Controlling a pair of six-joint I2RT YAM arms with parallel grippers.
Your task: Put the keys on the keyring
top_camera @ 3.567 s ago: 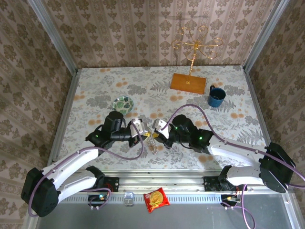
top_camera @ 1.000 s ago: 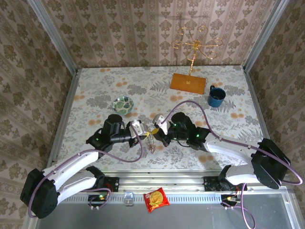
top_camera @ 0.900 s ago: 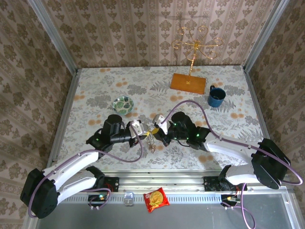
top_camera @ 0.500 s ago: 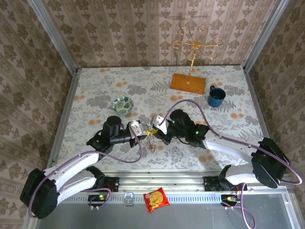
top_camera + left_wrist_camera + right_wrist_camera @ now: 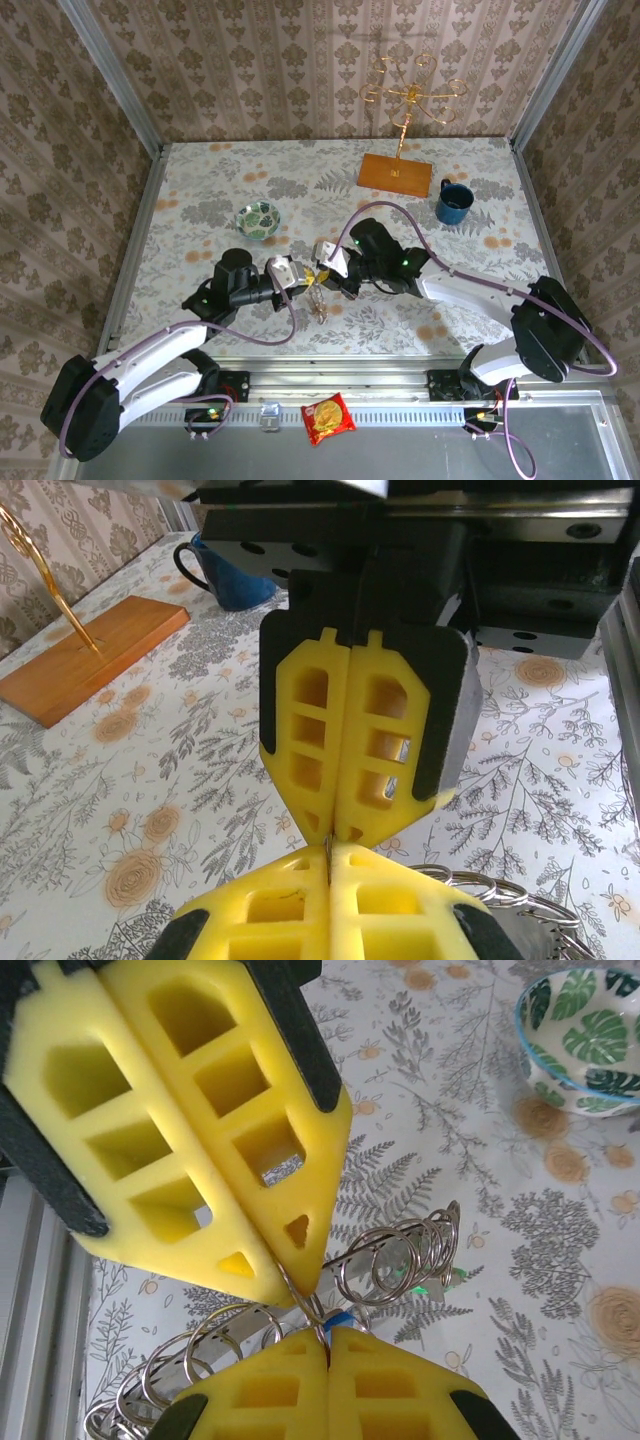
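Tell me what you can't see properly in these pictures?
The keys: right wrist view, just a blue sliver behind the wire rings.
Which ring the shut jaws pinch: hidden between yellow pads, both wrist views.
Top view: wire rings too small to count.
Patterned bowl: cut by right wrist view's edge.

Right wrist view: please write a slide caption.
Tip to tip, the left gripper and right gripper, both shut, pinch the keyring near a leaf-patterned bowl.
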